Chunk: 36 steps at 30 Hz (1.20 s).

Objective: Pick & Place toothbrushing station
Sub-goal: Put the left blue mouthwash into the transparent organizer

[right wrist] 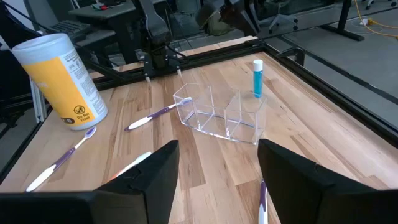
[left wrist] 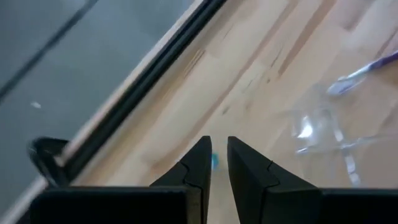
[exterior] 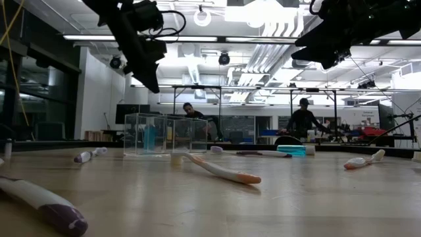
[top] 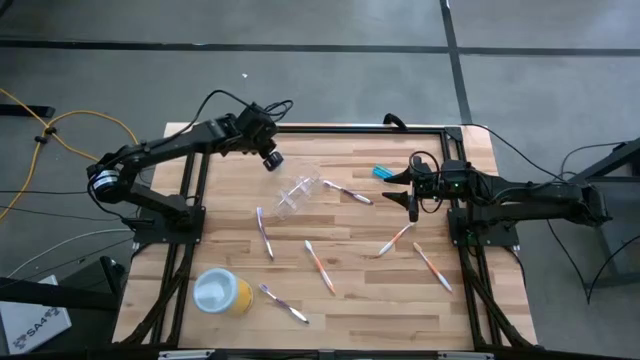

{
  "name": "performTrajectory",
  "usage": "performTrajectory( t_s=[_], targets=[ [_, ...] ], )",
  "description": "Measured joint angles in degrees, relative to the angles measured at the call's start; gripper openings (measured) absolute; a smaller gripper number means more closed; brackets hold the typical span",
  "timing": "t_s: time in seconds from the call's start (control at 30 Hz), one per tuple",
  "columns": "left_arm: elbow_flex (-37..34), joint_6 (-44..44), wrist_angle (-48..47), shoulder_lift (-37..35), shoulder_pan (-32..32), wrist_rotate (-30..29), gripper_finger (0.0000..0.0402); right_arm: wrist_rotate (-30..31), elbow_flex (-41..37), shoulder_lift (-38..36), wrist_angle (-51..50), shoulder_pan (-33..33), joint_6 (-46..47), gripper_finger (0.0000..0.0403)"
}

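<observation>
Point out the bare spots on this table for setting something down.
Free: the strip between the yellow cup and clear cup, left of the purple toothbrush; also the near edge right of centre. Crowded: mid-table around the orange toothbrushes.

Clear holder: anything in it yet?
Empty. The clear holder shows only bare compartments in the right wrist view; toothbrushes, like the purple one beside it, lie loose on the table.

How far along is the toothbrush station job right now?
Done: nothing; the clear cup lies empty mid-table. In hand: nothing; the right gripper hangs with jaws open and empty, the left gripper hovers near a blue tube. Left: that tube, the other blue tube, and the toothbrushes loose on the table.
</observation>
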Motion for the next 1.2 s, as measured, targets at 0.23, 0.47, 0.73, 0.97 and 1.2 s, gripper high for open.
performTrajectory(
  t_s=[0.23,0.47,0.73,0.97,1.2],
  targets=[
    [0.0,-10.7,-1.6,0.0,-0.8,1.5,0.0044,-2.9,0.0,0.0,0.0,0.0,0.0,0.021],
    [0.0,-12.0,-5.3,0.0,-0.9,-0.3,0.0057,-3.2,0.0,0.0,0.0,0.0,0.0,0.021],
    [0.0,12.1,-5.6,0.0,-3.2,4.6,0.0117,-4.8,0.0,0.0,0.0,0.0,0.0,0.021],
    [0.0,30.2,-7.7,0.0,-4.9,4.1,0.0145,-5.9,0.0,0.0,0.0,0.0,0.0,0.021],
    [0.0,35.0,-8.4,0.0,-3.8,-0.2,0.0145,-5.8,0.0,0.0,0.0,0.0,0.0,0.021]
  ],
)
